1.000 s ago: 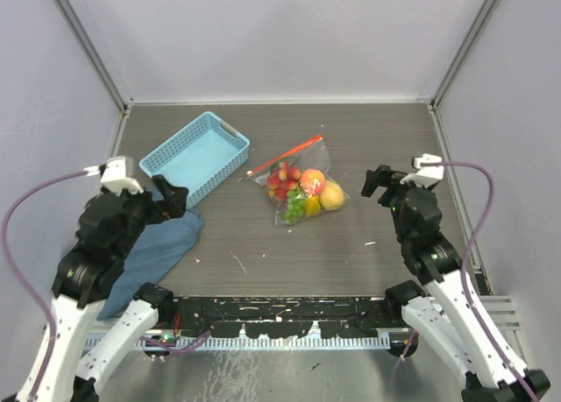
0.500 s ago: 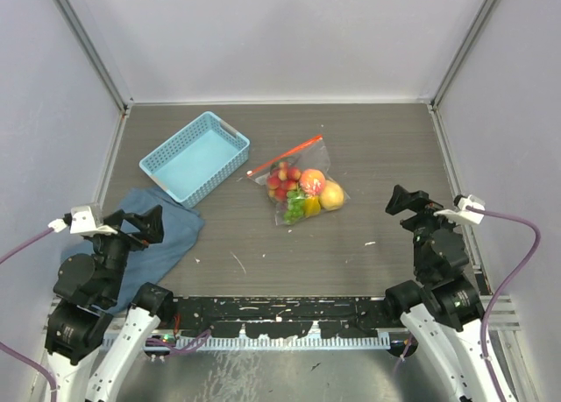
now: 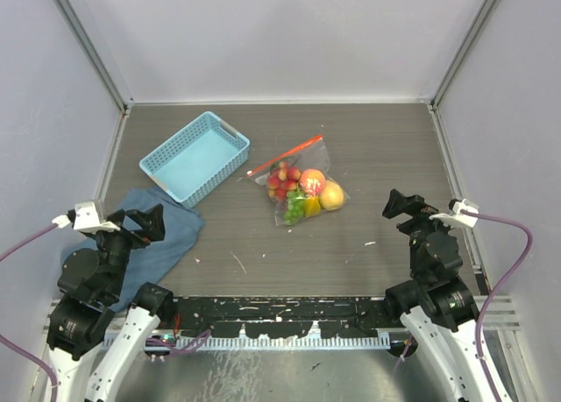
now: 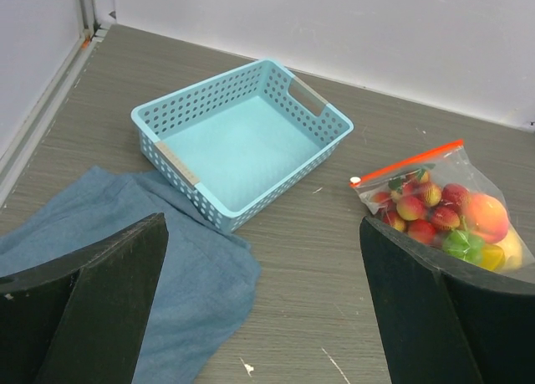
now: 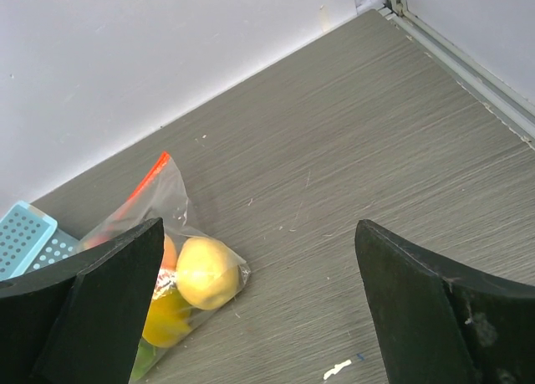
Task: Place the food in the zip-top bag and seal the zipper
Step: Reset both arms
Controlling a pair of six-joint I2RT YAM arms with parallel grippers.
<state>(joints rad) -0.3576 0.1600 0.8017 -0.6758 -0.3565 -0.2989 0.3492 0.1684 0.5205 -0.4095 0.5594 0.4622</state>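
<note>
- Already holding the food (image 3: 302, 192), the bag (image 3: 296, 170) lies flat mid-table (image 3: 377, 139), with its zipper (image 3: 285, 155) along the far edge. Whether that strip is pressed closed cannot be told.
- Visible through the plastic are a peach (image 3: 312, 180), a lemon (image 3: 331, 195), grapes (image 3: 294, 206) and berries (image 3: 282, 181).
- Over the cloth (image 3: 162, 249), the left gripper (image 4: 267, 317) hangs with fingers spread wide and nothing between them.
- Near the right edge, the right gripper (image 5: 267, 317) is likewise spread and empty, well apart from the bag.
- Left of the bag stands the basket (image 3: 195, 157), its near corner at the cloth's edge.
</note>
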